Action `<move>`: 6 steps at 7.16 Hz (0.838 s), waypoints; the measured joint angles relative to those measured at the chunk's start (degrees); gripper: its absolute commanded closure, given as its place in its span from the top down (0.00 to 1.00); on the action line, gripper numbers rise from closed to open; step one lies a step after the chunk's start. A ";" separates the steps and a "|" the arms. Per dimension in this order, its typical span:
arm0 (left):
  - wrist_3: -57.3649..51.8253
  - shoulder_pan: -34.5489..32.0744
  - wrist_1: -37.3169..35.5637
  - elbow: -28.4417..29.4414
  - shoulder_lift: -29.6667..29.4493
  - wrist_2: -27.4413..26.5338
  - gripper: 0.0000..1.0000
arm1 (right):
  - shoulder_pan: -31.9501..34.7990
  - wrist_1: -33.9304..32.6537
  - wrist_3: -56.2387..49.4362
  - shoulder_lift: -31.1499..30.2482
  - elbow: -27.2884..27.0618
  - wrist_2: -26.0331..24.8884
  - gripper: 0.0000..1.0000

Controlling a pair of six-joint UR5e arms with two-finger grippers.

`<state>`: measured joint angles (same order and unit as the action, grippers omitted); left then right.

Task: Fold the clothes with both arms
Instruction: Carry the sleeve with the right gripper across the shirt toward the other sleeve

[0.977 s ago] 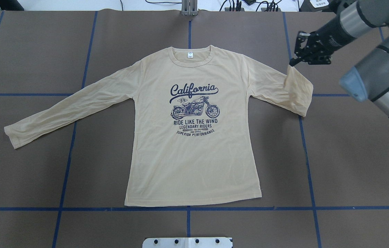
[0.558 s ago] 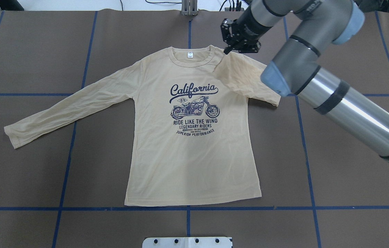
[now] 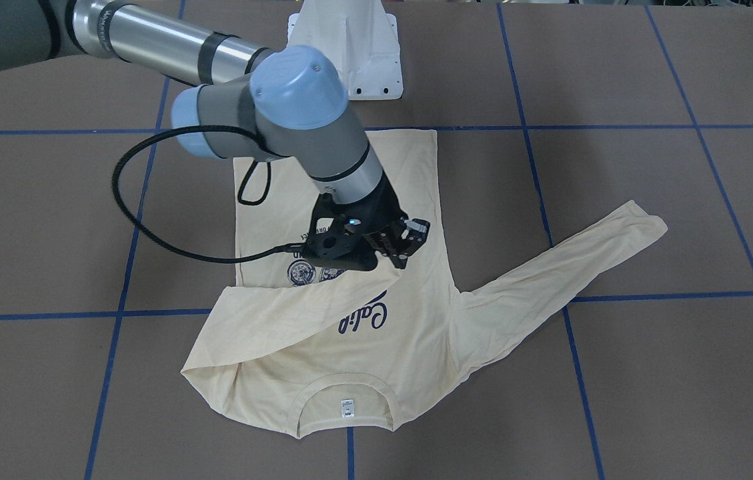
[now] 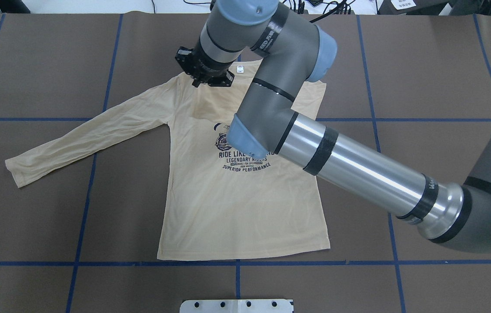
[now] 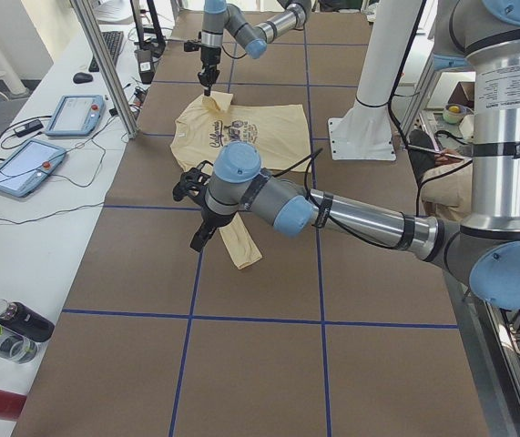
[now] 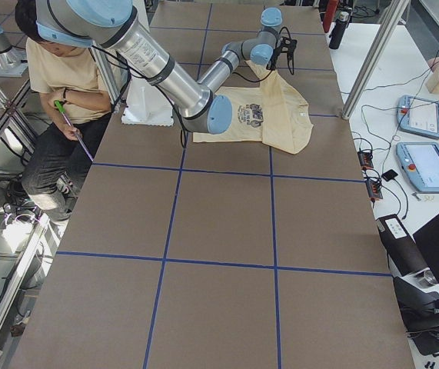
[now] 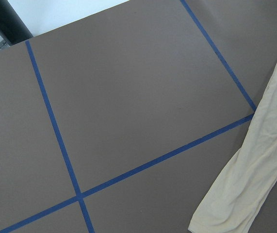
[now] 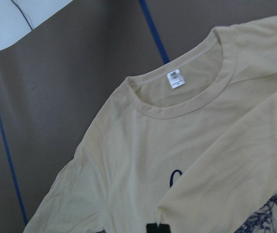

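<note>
one sleeve up: right gripper (image 3: pixel 397 257) clamps the right sleeve (image 3: pixel 283 310) over the shirt (image 4: pixel 236 208) lying mid-table, collar toward the far edge; we'd lower it flat, unwrinkled, before release; left gripper (image 5: pixel 200 232) is open and empty.

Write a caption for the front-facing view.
Right gripper holds one sleeve folded over the cream shirt; other sleeve lies flat.

The shirt (image 4: pixel 236 208) lies flat on the table (image 4: pixel 445 65), right sleeve (image 3: pixel 283 313) folded across its chest beneath the right end effector (image 3: pixel 395 259), left sleeve (image 4: pixel 84 134) outstretched.
</note>
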<state>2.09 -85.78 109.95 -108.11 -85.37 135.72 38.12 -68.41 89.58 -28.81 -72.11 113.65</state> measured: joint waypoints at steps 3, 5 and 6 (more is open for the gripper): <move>0.03 0.00 0.00 -0.03 0.51 -0.04 1.00 | -5.48 0.74 -0.17 3.20 3.53 -6.00 0.00; 0.10 0.00 0.00 0.00 0.55 -0.10 1.00 | -5.98 4.66 -0.18 4.64 7.45 -8.53 0.00; 0.11 0.00 0.00 0.00 0.56 -0.10 1.00 | -6.00 6.00 -0.14 5.64 9.39 -9.62 0.00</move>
<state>2.19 -85.78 109.95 -108.11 -84.82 135.62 32.12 -62.41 89.44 -23.17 -62.72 104.04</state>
